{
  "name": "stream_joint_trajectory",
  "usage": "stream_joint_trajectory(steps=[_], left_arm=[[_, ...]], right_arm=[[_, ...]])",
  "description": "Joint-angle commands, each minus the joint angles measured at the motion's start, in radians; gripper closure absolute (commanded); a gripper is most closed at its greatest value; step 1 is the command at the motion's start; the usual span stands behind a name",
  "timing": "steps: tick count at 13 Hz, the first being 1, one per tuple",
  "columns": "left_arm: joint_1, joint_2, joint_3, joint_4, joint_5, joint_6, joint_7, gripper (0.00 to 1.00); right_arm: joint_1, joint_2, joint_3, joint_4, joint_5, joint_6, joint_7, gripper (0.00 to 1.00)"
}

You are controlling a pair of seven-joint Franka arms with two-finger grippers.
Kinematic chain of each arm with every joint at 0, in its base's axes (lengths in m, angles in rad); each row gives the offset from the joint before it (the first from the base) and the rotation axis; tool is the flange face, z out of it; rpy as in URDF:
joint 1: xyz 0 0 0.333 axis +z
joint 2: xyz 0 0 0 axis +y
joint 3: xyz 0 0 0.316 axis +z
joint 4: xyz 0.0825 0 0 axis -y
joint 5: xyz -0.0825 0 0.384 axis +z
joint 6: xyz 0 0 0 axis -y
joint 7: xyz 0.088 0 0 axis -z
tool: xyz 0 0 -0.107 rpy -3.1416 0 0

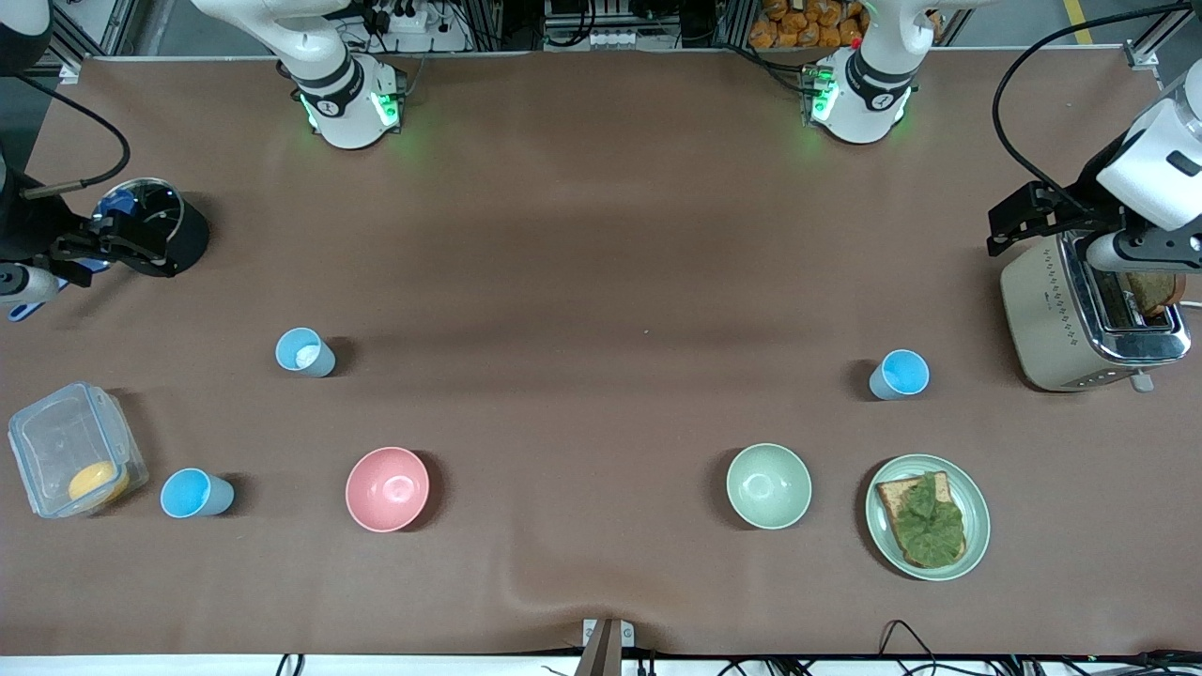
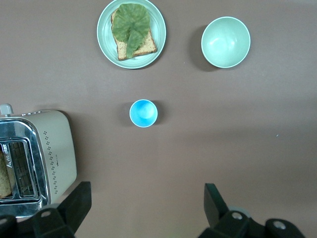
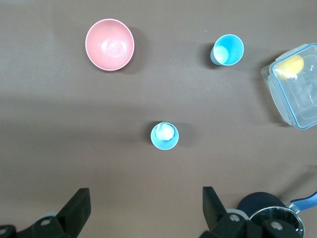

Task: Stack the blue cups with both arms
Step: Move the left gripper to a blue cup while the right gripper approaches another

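Three blue cups stand upright and apart on the brown table. One cup [image 1: 900, 374] is toward the left arm's end, beside the toaster; it also shows in the left wrist view [image 2: 143, 113]. Two are toward the right arm's end: one [image 1: 304, 352] [image 3: 164, 136] with a pale spot inside, and one [image 1: 195, 493] [image 3: 228, 49] nearer the front camera, beside a plastic box. My left gripper [image 1: 1000, 230] [image 2: 147, 203] is open and empty, high over the toaster's edge. My right gripper [image 1: 131, 244] [image 3: 146, 206] is open and empty, high over the black pot.
A pink bowl [image 1: 387, 488] and a pale green bowl [image 1: 768, 485] sit nearer the front camera. A green plate [image 1: 977, 526] holds toast with lettuce. A toaster [image 1: 1052, 319], a black pot [image 1: 188, 239] and a clear box [image 1: 56, 441] with a yellow thing stand at the table's ends.
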Motion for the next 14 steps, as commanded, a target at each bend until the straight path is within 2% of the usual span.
stream_joint_trajectory(steps=[1,3,7,10,12,14], left_arm=[[0.006,0.001,-0.004,0.012,0.0,-0.02,-0.005,0.0],[0.009,0.005,0.001,0.012,0.0,-0.018,-0.001,0.0],[0.02,0.096,0.007,-0.02,0.002,0.008,0.018,0.0],[0.081,0.082,0.006,-0.238,0.008,0.271,0.019,0.0],[0.082,0.09,0.004,-0.363,0.01,0.403,0.023,0.0],[0.085,0.088,0.004,-0.527,0.064,0.64,0.023,0.0]], right_arm=[[0.003,0.011,0.003,0.027,-0.011,-0.021,0.021,0.0],[0.003,0.009,0.005,0.027,-0.011,-0.021,0.021,0.0],[-0.002,0.009,0.0,0.026,-0.014,-0.021,0.021,0.0],[-0.019,0.014,-0.006,0.026,-0.014,-0.023,0.018,0.0],[-0.034,0.029,-0.006,0.017,-0.01,-0.023,0.007,0.0],[-0.021,0.078,-0.005,-0.002,-0.01,-0.02,0.004,0.0]])
